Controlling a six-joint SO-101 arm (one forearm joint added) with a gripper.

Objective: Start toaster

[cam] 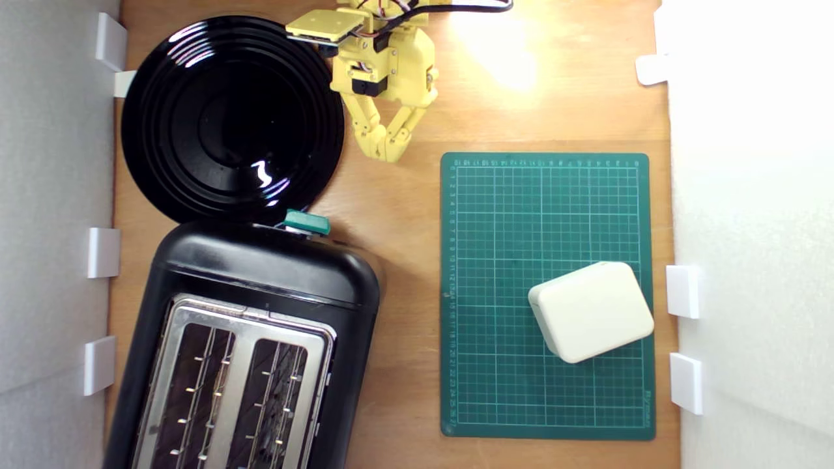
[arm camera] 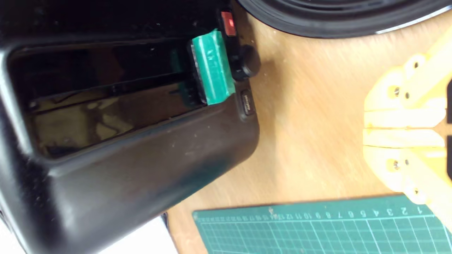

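Observation:
The glossy black toaster (cam: 260, 339) fills the lower part of the exterior view's left, its silver top plate (cam: 238, 384) showing two empty slots. Its teal-green lever knob (cam: 306, 222) sticks out of the end that faces the arm. In the wrist view the toaster's end (arm camera: 123, 151) and the teal lever (arm camera: 212, 67) sit beside a small red light (arm camera: 229, 23) and a black dial (arm camera: 247, 63). My yellow gripper (cam: 389, 155) hangs over bare wood beyond the toaster, apart from the lever. Its fingertips (arm camera: 402, 127) meet, shut on nothing.
A round black ribbed plate (cam: 231, 120) lies next to the toaster's lever end, at the gripper's side. A green cutting mat (cam: 547, 293) on the exterior view's right carries a small cream rounded box (cam: 591, 311). White walls with clips border the wooden table (cam: 404, 260).

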